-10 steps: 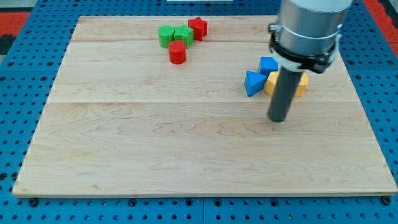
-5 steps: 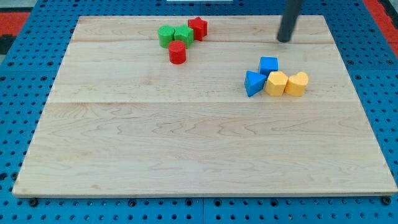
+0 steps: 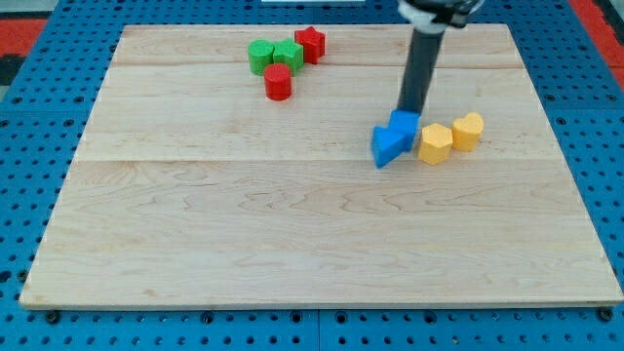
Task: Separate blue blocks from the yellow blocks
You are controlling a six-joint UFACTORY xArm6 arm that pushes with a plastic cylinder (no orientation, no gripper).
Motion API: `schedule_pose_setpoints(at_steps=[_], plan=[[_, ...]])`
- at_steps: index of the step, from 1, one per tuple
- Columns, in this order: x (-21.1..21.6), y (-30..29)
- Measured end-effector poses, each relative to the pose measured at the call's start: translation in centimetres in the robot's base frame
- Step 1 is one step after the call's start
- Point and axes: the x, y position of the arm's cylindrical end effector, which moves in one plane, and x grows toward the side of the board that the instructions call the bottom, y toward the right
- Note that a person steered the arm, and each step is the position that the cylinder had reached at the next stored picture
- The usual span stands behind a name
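My tip (image 3: 410, 110) touches the top edge of a blue cube (image 3: 407, 125) at the view's middle right. A blue triangular block (image 3: 388, 144) lies against the cube's lower left side. A yellow hexagonal block (image 3: 435, 143) sits just right of the blue cube, touching or nearly touching it. A yellow heart-shaped block (image 3: 468, 131) lies to its upper right, close beside it.
At the view's top, a green round block (image 3: 260, 56), a green block (image 3: 288, 54), a red star block (image 3: 310, 44) and a red cylinder (image 3: 278, 82) cluster together. The wooden board (image 3: 292, 234) rests on a blue pegboard.
My tip moved from the board's top right down to the blue cube. The blue cube and blue triangle shifted down and left. The yellow hexagon slid slightly downward, away from the yellow heart.
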Motion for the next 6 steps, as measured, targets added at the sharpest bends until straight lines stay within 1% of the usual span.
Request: schedule_pose_setpoints(at_steps=[1, 2, 3, 4, 5, 6], plan=[[4.4, -3.9], [8.8, -5.5], [8.5, -7.6], [3.9, -9.2], [-1.7, -8.5], [-7.6, -3.6]])
